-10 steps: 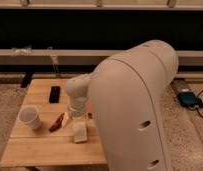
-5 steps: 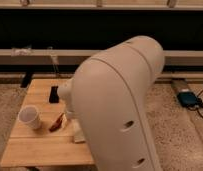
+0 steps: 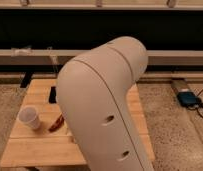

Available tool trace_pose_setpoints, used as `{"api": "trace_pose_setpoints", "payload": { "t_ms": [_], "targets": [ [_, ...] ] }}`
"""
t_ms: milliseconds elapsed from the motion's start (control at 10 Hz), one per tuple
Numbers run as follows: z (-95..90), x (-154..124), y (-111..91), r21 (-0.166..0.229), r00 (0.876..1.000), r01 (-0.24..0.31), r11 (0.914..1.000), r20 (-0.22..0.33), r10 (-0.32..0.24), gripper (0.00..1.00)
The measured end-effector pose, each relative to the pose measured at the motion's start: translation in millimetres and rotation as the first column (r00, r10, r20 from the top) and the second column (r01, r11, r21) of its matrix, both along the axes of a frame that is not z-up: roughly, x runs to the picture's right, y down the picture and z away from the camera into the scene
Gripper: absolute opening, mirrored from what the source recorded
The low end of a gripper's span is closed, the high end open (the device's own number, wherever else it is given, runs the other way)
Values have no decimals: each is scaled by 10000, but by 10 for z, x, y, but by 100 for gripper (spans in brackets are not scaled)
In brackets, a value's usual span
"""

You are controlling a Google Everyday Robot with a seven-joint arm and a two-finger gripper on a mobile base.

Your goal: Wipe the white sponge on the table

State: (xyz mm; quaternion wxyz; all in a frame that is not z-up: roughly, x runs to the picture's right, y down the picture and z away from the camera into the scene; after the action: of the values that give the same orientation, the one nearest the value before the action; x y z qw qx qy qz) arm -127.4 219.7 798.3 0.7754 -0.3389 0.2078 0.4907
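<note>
Table point(image 3: 35, 150) partly behind arm point(image 3: 105, 110), hand hidden

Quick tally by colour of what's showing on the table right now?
White: 1, round white paper cup
Black: 1, flat black rectangular object
Red-brown: 1, slim red-brown object
Total: 3
White sponge and pincer: hidden behind the cream robot arm.

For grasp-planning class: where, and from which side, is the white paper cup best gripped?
Likely across the walls of the paper cup, from the view's left: it stands upright, round, a red thing to its right. The gripper is hidden behind the arm.
</note>
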Motion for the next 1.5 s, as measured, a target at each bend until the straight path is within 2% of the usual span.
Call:
{"api": "trace_pose_setpoints", "payload": {
  "t_ms": [400, 600, 800, 1200, 1500],
  "targets": [
    [88, 93, 92, -92, 9992, -167, 9998, -375, 163, 78],
    [104, 97, 138, -126, 9989, -167, 9998, -432, 161, 62],
    [118, 131, 184, -168, 9986, -218, 9996, -491, 209, 39],
    [62, 224, 185, -99, 9974, -217, 9997, -692, 210, 2],
    [89, 519, 131, -90, 9911, -312, 9995, -1296, 297, 0]
  ]
}}
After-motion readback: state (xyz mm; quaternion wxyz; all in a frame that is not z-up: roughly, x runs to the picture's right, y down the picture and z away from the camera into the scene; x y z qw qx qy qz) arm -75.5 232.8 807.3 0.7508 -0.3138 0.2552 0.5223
